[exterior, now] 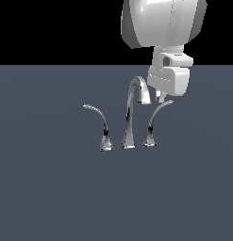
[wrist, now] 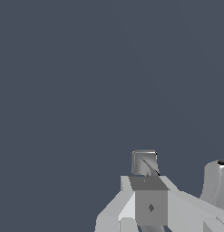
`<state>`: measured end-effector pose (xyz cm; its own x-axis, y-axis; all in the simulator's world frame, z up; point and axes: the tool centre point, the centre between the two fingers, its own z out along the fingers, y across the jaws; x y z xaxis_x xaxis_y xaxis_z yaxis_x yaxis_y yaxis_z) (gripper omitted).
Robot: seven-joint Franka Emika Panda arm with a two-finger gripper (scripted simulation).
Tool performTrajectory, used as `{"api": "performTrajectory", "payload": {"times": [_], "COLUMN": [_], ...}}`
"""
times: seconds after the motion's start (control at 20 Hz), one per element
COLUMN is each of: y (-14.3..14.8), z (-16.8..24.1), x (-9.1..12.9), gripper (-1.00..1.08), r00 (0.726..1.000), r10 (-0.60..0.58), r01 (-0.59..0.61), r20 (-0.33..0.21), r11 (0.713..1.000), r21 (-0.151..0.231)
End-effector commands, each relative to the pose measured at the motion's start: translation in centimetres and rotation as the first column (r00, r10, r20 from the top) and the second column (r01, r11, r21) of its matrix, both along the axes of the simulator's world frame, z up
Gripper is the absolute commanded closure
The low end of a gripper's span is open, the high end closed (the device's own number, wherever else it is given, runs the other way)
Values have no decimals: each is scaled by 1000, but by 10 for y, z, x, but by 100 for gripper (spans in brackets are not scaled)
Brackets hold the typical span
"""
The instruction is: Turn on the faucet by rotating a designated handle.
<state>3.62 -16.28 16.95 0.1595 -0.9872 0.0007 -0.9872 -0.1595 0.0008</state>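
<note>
The chrome faucet stands mid-floor in the exterior view, its tall gooseneck spout [exterior: 131, 113] in the middle. The handle [exterior: 153, 120] is the thin lever to the exterior view's right of the spout, and its tip sweeps up and rightward. My gripper [exterior: 159, 97] hangs just above and behind that tip, touching or nearly touching it. In the wrist view the fingers [wrist: 144, 164] show as one closed block with nothing between them. A chrome part of the faucet [wrist: 216, 181] shows beside them.
The mirror-image lever [exterior: 100, 120] sweeps toward the exterior view's left, on the far side of the spout from my gripper. The spout's downturned tip [exterior: 145, 99] is close beside my gripper. The flat grey floor [exterior: 52, 188] lies all round.
</note>
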Motion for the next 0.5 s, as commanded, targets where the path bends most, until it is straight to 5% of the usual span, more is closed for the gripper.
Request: {"api": "performTrajectory", "payload": {"times": [0.0, 0.45], "y": [-4, -24], "z": [0, 0], "x": [-5, -37], "gripper": [108, 108], "r00": [1000, 1000], "r10": [-1, -2], "r01": [1, 2], "r20": [0, 1], "r11": [1000, 1000], "r21": [0, 1]}}
